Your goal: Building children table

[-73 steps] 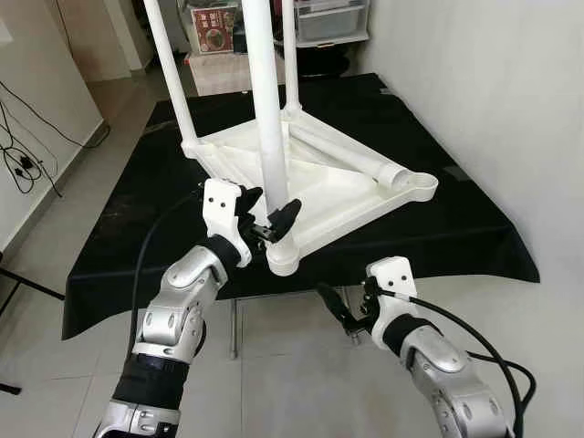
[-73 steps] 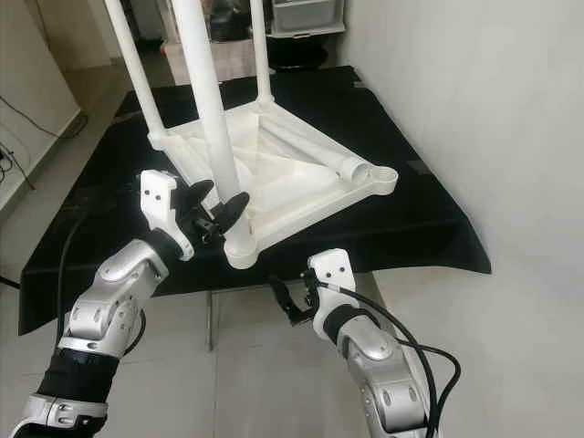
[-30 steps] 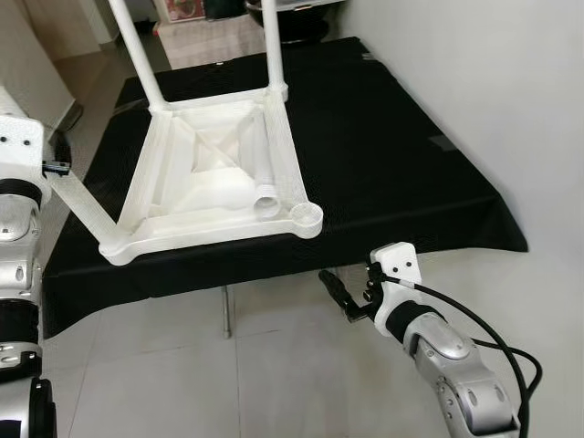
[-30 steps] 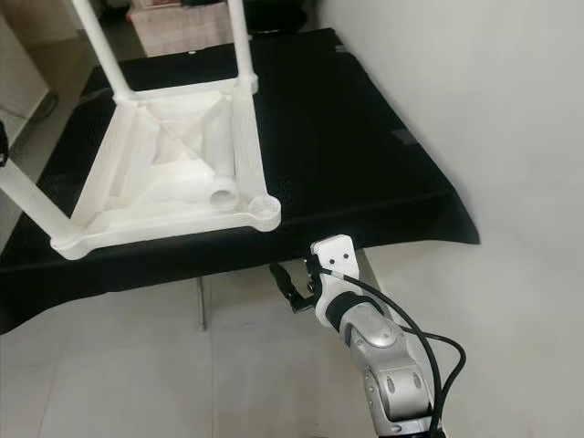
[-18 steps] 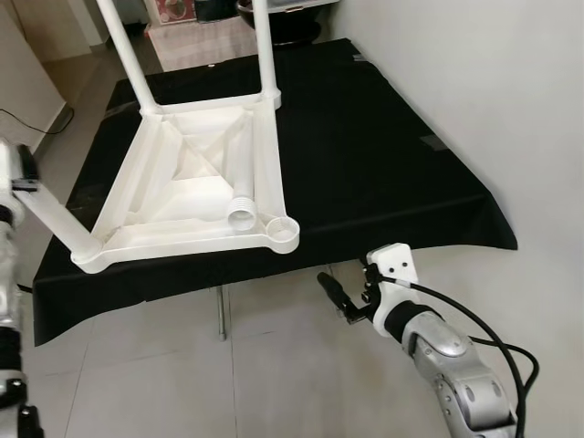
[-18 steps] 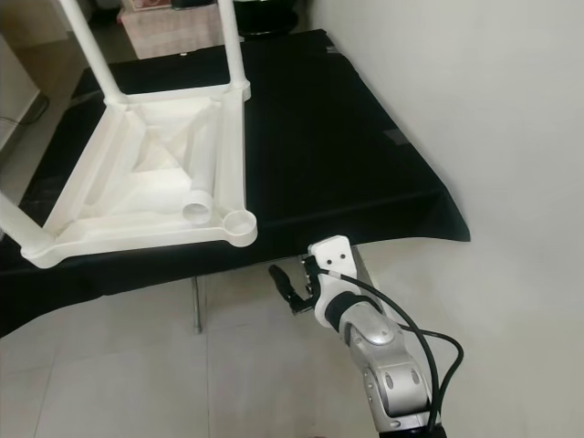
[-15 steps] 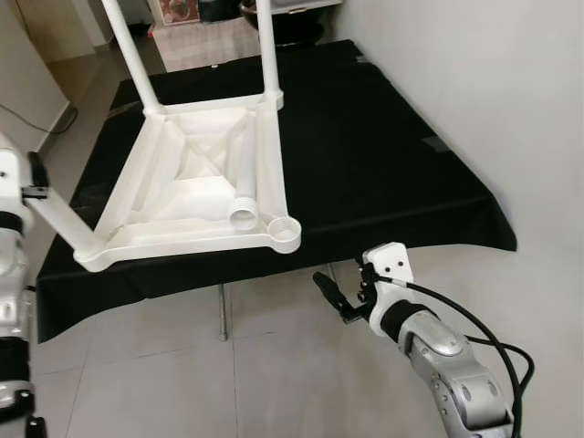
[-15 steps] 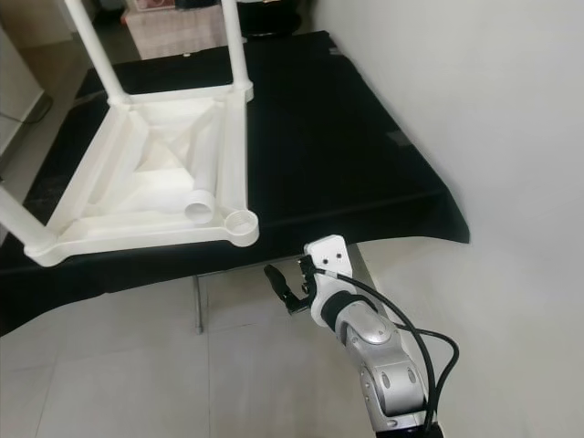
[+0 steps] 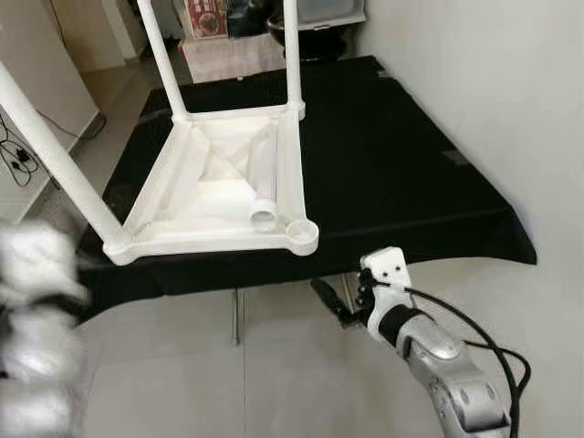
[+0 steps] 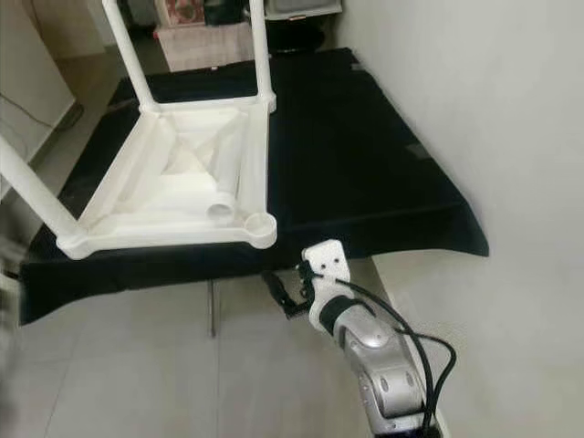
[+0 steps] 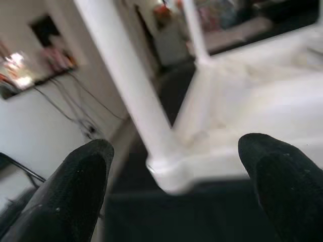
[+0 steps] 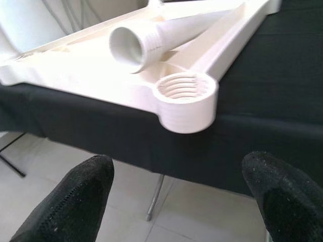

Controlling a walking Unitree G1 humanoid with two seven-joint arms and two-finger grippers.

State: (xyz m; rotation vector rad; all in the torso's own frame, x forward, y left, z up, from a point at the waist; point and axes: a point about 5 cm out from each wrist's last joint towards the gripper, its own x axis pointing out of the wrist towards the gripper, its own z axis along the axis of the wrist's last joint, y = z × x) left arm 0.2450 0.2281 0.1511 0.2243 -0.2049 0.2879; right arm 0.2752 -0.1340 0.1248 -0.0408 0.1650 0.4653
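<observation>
A white children's table (image 9: 219, 196) lies upside down on a black-covered table (image 9: 392, 173). Three white legs stand in its corners, the near-left leg (image 9: 55, 155) leaning toward me. A loose leg (image 9: 265, 182) lies inside the frame, its threaded end beside the empty near-right socket (image 9: 302, 234). My right gripper (image 9: 327, 299) hangs open just in front of the table's front edge, facing that socket (image 12: 185, 93). My left arm (image 9: 36, 292) is a blur low at the left. The left gripper (image 11: 176, 191) is open, with the near-left leg (image 11: 126, 85) ahead of it and untouched.
A white wall (image 9: 493, 82) runs close along the right of the black table. Grey tiled floor (image 9: 274, 392) lies in front, with a metal support leg (image 9: 237, 315) under the table. Cables (image 9: 20, 155) trail at the left, and boxes (image 9: 205, 18) stand at the back.
The head view has shifted. My left gripper, which was around the near leg, has come off it, and the arm has moved away, blurred in motion. The right arm has barely moved.
</observation>
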